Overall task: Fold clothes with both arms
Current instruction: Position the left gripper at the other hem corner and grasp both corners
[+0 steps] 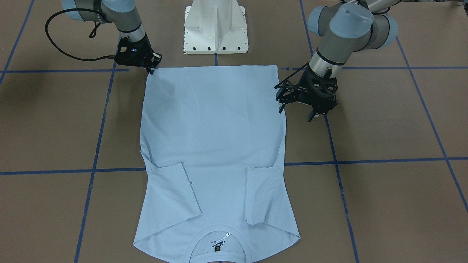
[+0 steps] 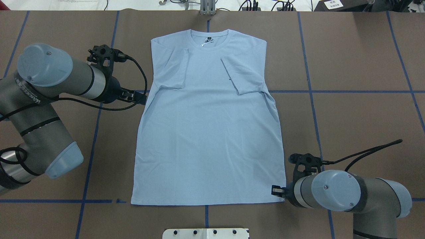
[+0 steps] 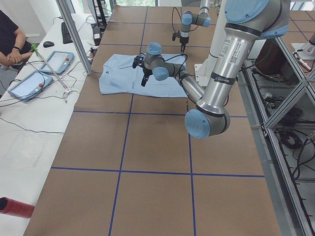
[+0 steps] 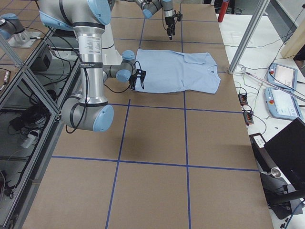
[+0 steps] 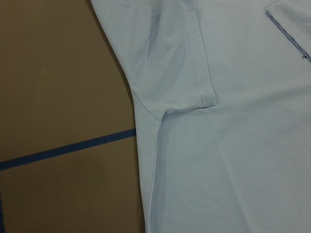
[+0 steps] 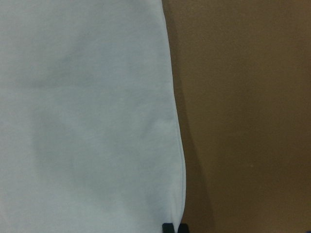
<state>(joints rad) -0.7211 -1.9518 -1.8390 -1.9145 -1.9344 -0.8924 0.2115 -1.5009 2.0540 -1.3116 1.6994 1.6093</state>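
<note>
From the front, the pale blue T-shirt point(image 1: 214, 153) lies flat on the table point(image 1: 384, 120), sleeves folded inward; the left gripper point(image 1: 298, 109) hangs spread apart beside its edge. Overhead, the right gripper point(image 2: 278, 192) touches the hem corner. Its wrist view shows fingertips point(image 6: 175, 227) together there; whether they pinch cloth, I cannot tell.

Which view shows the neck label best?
Exterior front-facing: the neck label sits close, inside the collar of the T-shirt. Overhead exterior shows it small; the side views are too distant, and the wrist views miss it.

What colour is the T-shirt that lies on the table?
The T-shirt is plain pale light blue; it shows best in the overhead exterior view.
</note>
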